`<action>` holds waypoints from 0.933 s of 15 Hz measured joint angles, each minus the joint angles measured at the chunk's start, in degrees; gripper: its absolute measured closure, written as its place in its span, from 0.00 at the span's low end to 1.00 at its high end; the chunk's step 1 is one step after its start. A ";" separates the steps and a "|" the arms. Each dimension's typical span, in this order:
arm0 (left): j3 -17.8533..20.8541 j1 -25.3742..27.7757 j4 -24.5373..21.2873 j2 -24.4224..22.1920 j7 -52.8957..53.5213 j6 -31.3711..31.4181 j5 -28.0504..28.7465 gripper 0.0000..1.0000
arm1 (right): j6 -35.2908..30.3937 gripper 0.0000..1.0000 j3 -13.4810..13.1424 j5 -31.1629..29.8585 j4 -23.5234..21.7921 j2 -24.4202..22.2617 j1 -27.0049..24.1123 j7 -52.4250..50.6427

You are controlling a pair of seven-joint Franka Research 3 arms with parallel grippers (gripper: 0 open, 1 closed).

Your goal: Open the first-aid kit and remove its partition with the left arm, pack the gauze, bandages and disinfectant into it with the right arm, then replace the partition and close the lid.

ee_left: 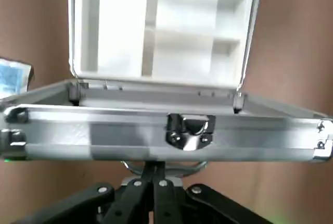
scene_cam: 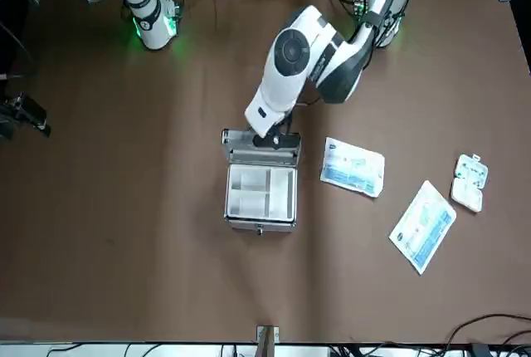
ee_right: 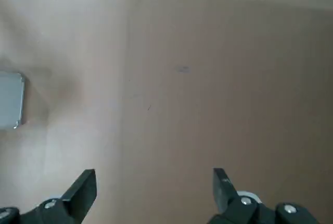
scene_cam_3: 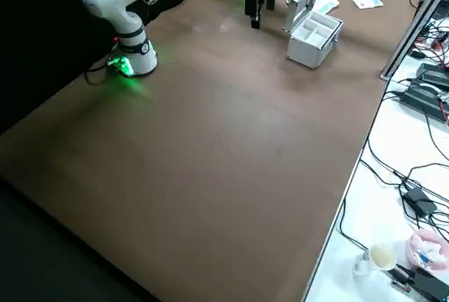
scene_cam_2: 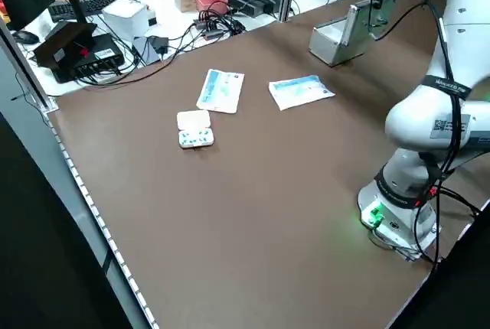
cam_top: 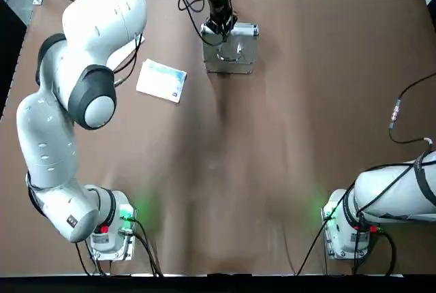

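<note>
The silver first-aid kit [scene_cam: 260, 222] stands open at the table's far middle, its lid [scene_cam: 260, 148] upright. The cream partition [scene_cam: 261, 190] lies inside, also clear in the left wrist view [ee_left: 158, 31]. My left gripper [cam_top: 221, 26] reaches over the lid's top edge [ee_left: 156, 135], shut on the lid's metal handle [ee_left: 200, 164]. My right gripper [ee_right: 153, 187] hangs open over bare table, nothing between its fingers; the right arm's base [cam_top: 351, 228] is at the near right. The disinfectant is out of view.
A white-and-blue flat packet [scene_cam: 353, 166] lies beside the kit on the left arm's side, a longer packet [scene_cam: 423, 226] farther out, and a small white pill box [scene_cam: 469, 181] beyond. Cables and clutter [scene_cam_2: 191, 8] crowd the bench past the table's far edge.
</note>
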 joint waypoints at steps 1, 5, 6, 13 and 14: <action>0.45 0.16 0.03 0.00 -0.08 0.88 0.01 0.99 | -0.51 0.01 0.02 0.00 0.00 0.00 0.09 -0.20; 3.54 0.24 0.06 0.00 -0.08 7.37 0.12 0.99 | -4.03 0.01 0.16 0.00 0.01 0.00 0.98 -0.30; 4.33 0.26 0.08 0.00 -0.04 8.50 0.13 0.99 | -4.20 0.01 0.16 0.00 0.01 0.00 1.15 -0.30; 5.14 0.15 0.91 -0.98 0.19 7.71 2.60 0.98 | -4.20 0.01 0.15 -0.02 0.03 0.00 1.23 -0.30; 5.20 0.40 1.34 -2.88 2.15 2.95 2.72 0.86 | -4.20 0.01 0.14 -0.02 0.18 -0.01 1.22 -0.30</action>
